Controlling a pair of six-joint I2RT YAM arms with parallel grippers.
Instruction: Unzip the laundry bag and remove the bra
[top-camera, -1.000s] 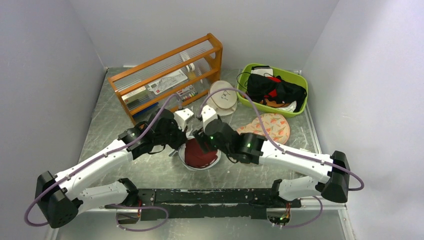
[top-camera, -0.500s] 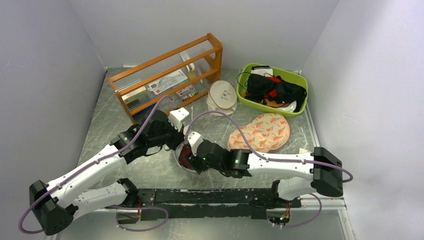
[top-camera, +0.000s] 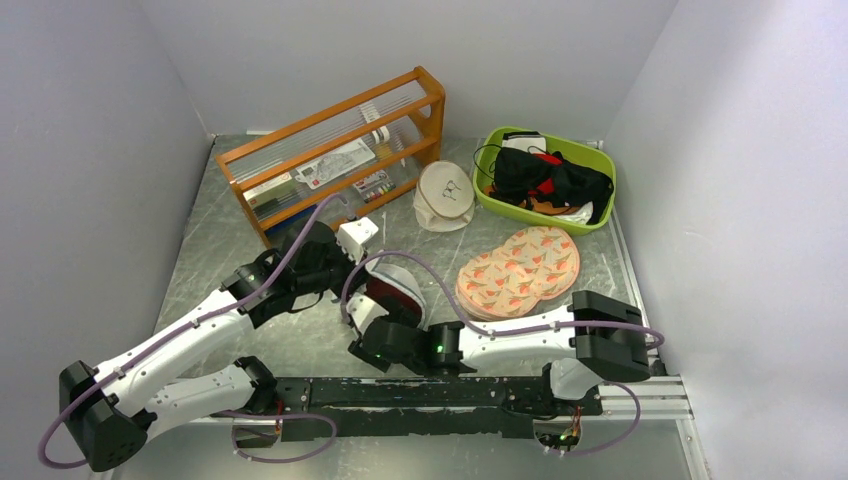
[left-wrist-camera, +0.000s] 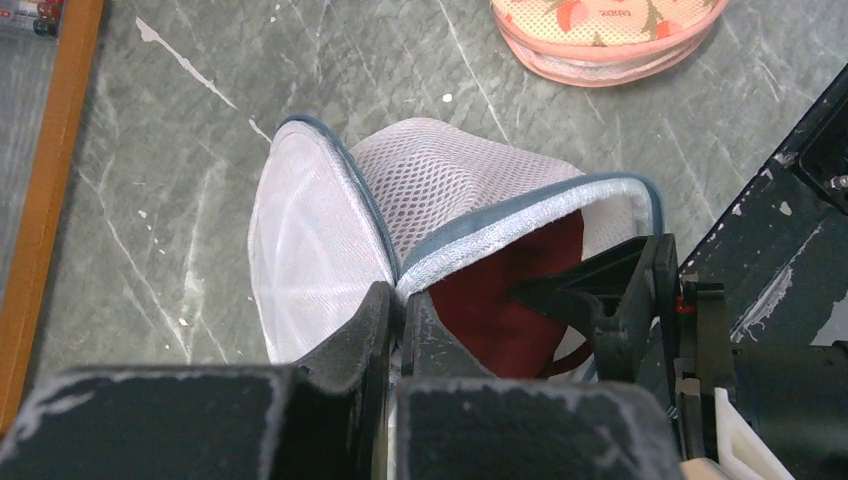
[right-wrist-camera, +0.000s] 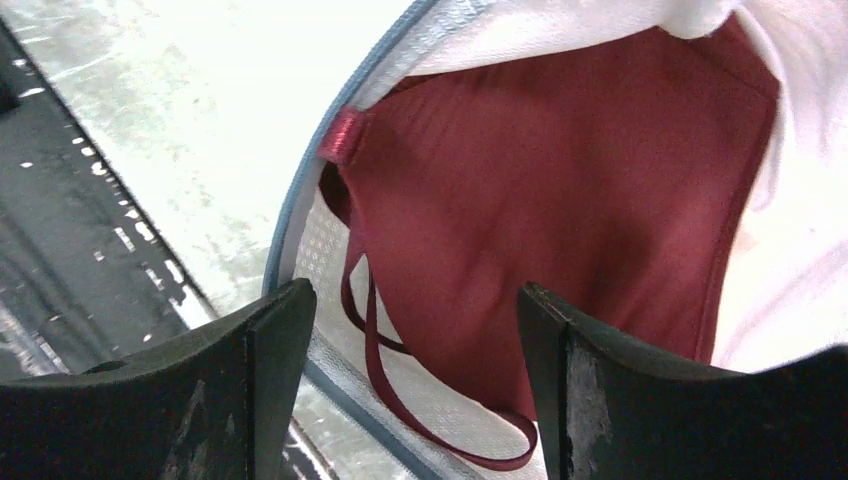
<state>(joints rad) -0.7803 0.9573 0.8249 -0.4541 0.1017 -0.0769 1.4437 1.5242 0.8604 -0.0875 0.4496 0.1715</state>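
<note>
Laundry bag (top-camera: 412, 283) sits mid-surface (top-camera: 225, 255) just ahead of both arms, unzipped, mouth gaping toward the near edge, bra (top-camera: 393, 298) inside as a dark red patch. Left end effector (top-camera: 352, 262) is at the bag's left side; top view hides its fingers. Left wrist view fills that in: left end effector (left-wrist-camera: 397, 300) is pinched fully closed on the grey-edged rim of the bag (left-wrist-camera: 310, 250), holding the flap up, with the bra (left-wrist-camera: 500, 310) showing under the rim and a black finger of the right end effector (left-wrist-camera: 600, 290) at the opening. Right end effector (top-camera: 365, 315) points into the mouth from the near side. Right wrist view shows the right end effector (right-wrist-camera: 415, 300) spread wide, nothing gripped, bra (right-wrist-camera: 560, 200) lying beyond the tips with its thin strap looping over the mesh near the bag's (right-wrist-camera: 785, 250) zipped edge. The top view shows the rest: orange rack (top-camera: 335, 150) far left, cream pouch (top-camera: 445, 195), green bin (top-camera: 492, 203) of dark clothes far right, peach pad (top-camera: 520, 270) beside the bag.
</note>
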